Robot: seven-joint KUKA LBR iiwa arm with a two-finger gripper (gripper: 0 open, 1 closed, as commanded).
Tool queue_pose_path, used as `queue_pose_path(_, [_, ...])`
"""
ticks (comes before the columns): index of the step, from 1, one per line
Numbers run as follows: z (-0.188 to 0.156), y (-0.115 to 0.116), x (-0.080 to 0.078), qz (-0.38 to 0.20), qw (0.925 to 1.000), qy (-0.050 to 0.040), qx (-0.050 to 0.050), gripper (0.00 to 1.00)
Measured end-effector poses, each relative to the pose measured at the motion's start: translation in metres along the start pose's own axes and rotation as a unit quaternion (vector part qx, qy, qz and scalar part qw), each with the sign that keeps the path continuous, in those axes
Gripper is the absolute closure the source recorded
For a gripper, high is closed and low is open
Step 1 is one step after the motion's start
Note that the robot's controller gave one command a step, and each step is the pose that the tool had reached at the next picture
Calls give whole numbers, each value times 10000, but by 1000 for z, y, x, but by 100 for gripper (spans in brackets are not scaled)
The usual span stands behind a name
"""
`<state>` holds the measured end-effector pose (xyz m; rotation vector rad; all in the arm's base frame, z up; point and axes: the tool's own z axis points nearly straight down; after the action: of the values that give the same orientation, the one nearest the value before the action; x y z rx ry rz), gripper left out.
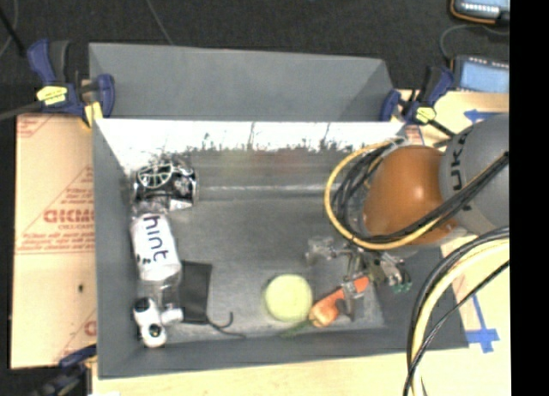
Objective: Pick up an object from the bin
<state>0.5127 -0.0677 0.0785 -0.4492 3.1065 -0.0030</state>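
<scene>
My gripper (353,273) hangs low over the bin's front right corner, under the arm's orange cover. Just below and left of it lies a small orange, carrot-shaped thing (326,309) on the bin floor, with a red bit close to the gripper's lower end; whether they touch I cannot tell. A yellow-green ball (287,297) rests directly left of the orange thing, a short way from the gripper.
Along the left wall lie a crumpled black-and-white wrapper (163,182), a clear bottle labelled "hint" (154,249), a flat black pad with a cord (197,293) and a small white gadget (153,319). Bare floor stretches across the bin's middle and back.
</scene>
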Motion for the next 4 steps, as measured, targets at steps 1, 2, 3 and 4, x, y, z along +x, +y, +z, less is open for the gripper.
queue_pose_path(1, [-45, -6, -22, -395, 9992, 13, -2, 0])
queue_pose_path(2, [-71, -1, -20, -870, 9962, -59, 31, 0])
queue_pose_path(3, [-14, 14, 5, -700, 9975, -33, 14, 0])
queue_pose_path(4, [0, 30, 3, -1354, 9907, -87, 46, 100])
